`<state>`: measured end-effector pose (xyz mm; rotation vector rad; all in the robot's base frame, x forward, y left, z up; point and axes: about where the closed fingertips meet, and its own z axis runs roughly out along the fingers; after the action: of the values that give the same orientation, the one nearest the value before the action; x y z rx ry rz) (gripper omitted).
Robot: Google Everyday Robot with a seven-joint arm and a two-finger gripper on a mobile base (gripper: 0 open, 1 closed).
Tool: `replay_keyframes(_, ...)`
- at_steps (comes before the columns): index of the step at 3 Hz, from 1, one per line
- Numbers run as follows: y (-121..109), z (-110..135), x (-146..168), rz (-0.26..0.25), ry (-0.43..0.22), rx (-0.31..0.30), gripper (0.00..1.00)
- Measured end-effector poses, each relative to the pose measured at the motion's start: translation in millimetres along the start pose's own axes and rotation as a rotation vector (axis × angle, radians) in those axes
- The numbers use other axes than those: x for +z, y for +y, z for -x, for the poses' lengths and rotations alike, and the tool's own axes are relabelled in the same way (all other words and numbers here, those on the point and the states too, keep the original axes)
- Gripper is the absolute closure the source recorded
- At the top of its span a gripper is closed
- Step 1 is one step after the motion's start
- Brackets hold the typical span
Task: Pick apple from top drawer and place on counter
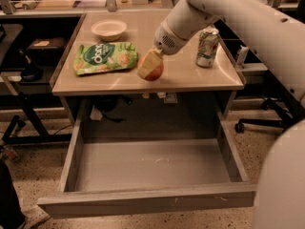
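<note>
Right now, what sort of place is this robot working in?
Probably an office or lab: a desk-like counter, a wheeled chair base beside it, cluttered benches behind. The gripper holds the apple over the counter.
</note>
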<state>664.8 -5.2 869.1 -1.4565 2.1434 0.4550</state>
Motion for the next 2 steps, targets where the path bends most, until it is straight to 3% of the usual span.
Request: replay_keyframes(2, -55.0, 5.2, -6.7, -0.034, 0.028, 0.018, 1.00)
